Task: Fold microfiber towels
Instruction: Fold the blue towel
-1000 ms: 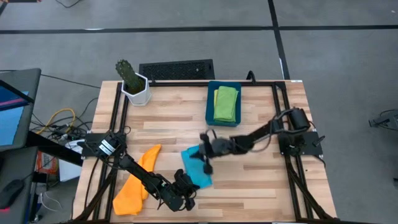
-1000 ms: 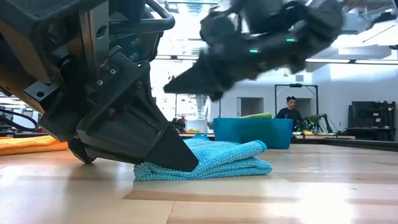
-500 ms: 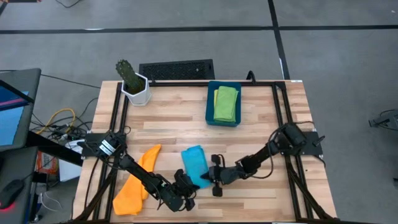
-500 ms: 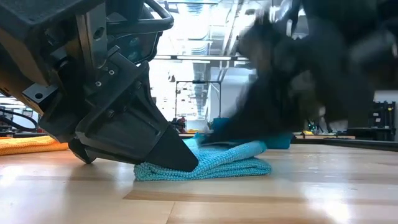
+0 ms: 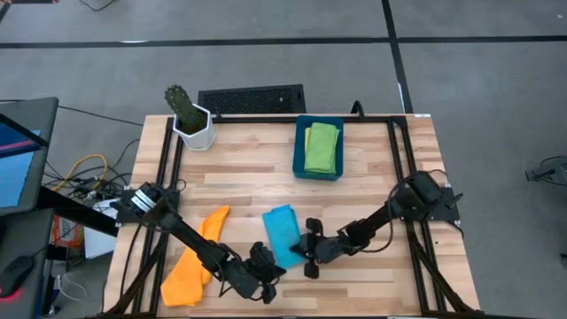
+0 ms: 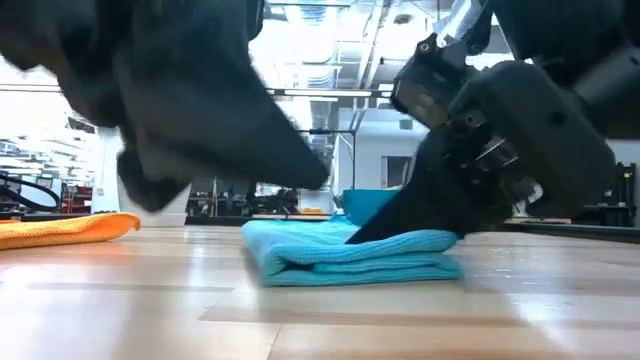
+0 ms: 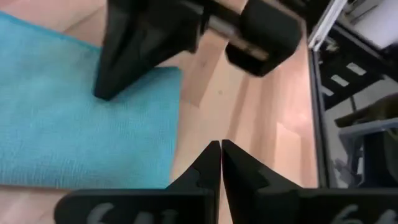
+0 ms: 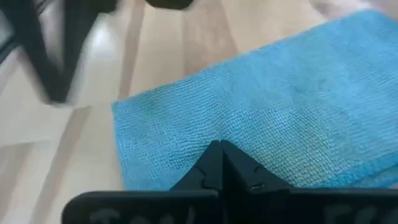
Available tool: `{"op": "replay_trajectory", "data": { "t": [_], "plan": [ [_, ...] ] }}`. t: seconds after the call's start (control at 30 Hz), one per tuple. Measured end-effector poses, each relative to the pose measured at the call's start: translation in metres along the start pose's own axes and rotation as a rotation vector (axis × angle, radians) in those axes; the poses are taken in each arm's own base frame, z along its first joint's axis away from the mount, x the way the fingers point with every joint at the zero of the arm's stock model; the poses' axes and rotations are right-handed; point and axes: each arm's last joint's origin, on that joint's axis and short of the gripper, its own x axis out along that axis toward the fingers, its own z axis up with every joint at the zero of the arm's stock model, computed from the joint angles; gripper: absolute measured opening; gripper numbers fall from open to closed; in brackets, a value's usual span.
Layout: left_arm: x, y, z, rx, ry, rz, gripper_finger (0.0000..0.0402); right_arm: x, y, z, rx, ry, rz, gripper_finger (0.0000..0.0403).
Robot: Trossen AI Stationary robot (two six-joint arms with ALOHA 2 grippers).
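The light blue towel lies folded into a thick pad on the wooden bench, just below the middle of the high view. The right tool sits at the towel's lower right edge with its fingers pressed together; in the low view its tip rests on top of the pad, and the right wrist view shows nothing caught between the fingers. The left tool is low in the high view, just beside the towel's lower left corner, fingers likewise closed and empty; it seems to hang slightly clear of the bench, though the low view is too smeared there to be sure. An orange towel lies crumpled at the lower left. A dark blue bin above centre holds a green towel with a yellow towel showing at its left edge.
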Motion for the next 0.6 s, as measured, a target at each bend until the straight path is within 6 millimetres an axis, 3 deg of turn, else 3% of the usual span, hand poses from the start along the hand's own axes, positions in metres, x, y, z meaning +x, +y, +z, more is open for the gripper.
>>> {"op": "replay_trajectory", "data": {
  "t": [0.13,0.2,0.3,0.47,0.6],
  "plan": [
    [-0.002,0.001,0.005,0.005,-0.003,0.016,0.0006,-0.02,0.017,0.024,-0.028,-0.116,0.069,0.002],
    [-0.002,0.002,0.006,0.005,-0.008,0.021,0.0006,-0.026,0.027,0.024,-0.052,-0.134,0.105,0.0015],
    [0.001,0.006,0.01,0.017,-0.032,0.057,0.0006,-0.026,0.038,0.013,-0.062,-0.119,0.127,0.0014],
    [0.008,0.017,0.017,0.048,-0.012,0.097,0.0006,-0.01,0.042,-0.03,-0.011,-0.025,0.06,0.0021],
    [0.014,0.023,0.025,0.111,0.032,0.079,0.0006,-0.004,0.044,-0.043,0.086,-0.026,0.039,0.0017]
  ]
}}
